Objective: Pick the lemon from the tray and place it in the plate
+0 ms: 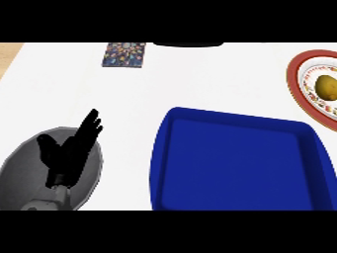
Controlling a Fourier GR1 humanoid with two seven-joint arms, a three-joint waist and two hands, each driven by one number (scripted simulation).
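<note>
A yellow lemon (329, 86) lies in the red-rimmed patterned plate (299, 86) at the right edge of the head view. The blue tray (163, 163) fills the lower middle, with nothing inside it. My left hand (67, 153) shows at the lower left, open with its fingers straight and pointing up, resting above a grey plate. My right hand does not show in the view.
A grey round plate (14, 178) lies at the lower left under the left hand. A small patterned dark card (123, 54) lies at the back of the white counter. A dark object (188, 44) sits at the counter's far edge.
</note>
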